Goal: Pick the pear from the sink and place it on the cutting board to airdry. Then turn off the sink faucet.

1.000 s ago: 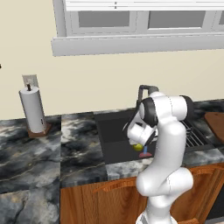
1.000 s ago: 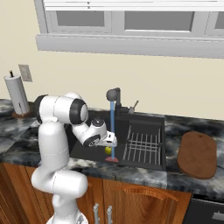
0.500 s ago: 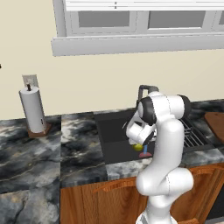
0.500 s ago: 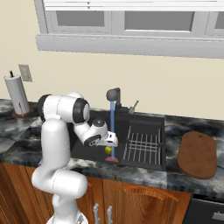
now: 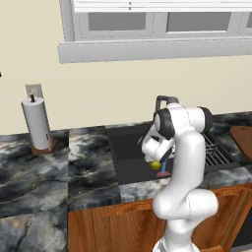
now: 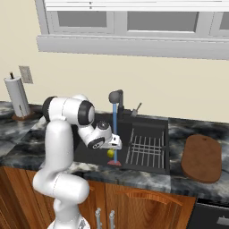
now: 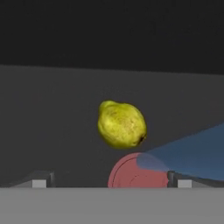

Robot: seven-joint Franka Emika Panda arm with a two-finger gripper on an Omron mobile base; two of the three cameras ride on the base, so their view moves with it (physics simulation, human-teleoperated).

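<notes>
My claw [image 6: 112,146] hangs released, tips spread wide of the pear [image 7: 121,124] on the sink [image 6: 147,163] floor by the drain [image 7: 138,170], lined up for a grab.

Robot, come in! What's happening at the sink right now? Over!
Gripper open, low in the sink. Pear ahead, not grabbed. Faucet running; blue stream right beside the pear.

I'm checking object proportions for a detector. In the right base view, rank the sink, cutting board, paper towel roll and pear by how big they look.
1. sink
2. cutting board
3. paper towel roll, though it stands farther from the camera, so its rank below the board is unsure
4. pear, clearly smallest
</notes>
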